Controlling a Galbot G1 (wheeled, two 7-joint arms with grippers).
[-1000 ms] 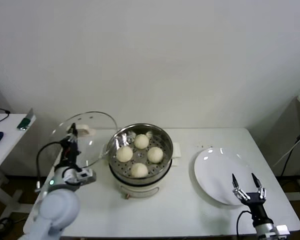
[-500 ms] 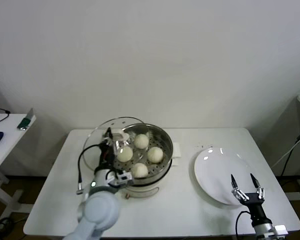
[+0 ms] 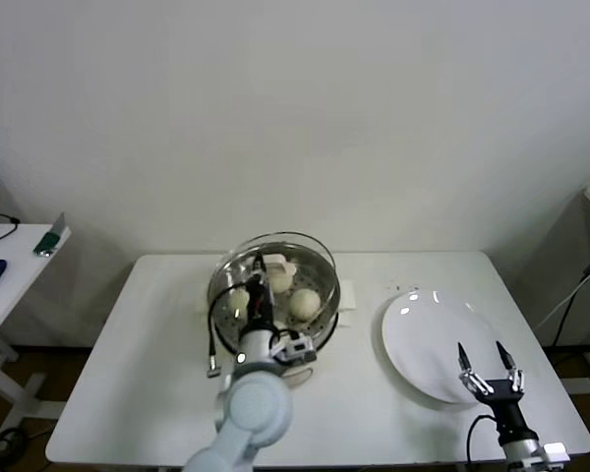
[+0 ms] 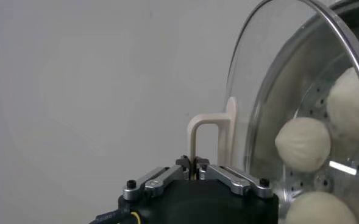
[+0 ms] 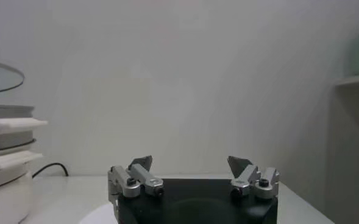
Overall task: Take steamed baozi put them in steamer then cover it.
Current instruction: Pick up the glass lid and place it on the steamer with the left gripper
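My left gripper [image 3: 260, 267] [image 4: 194, 163] is shut on the pale bar handle [image 4: 211, 129] of the clear glass cover [image 3: 310, 258] [image 4: 270, 91]. The cover hangs tilted over the steel steamer [image 3: 332, 295] on its white pot base, sitting a little left of the rim. Through the glass, three steamed baozi [image 3: 305, 302] [image 4: 302, 144] show on the perforated bottom. My right gripper [image 3: 485, 366] [image 5: 191, 163] stands open and holds nothing, at the near edge of the white plate [image 3: 423, 339].
The flat white plate lies to the right of the steamer. A cable loops from my left wrist [image 3: 214, 344]. A low side table [image 3: 10, 261] with small items stands far left. The wall runs close behind the table.
My left arm has carried the cover rightward from the table's left side to above the steamer. The right arm has stayed still.
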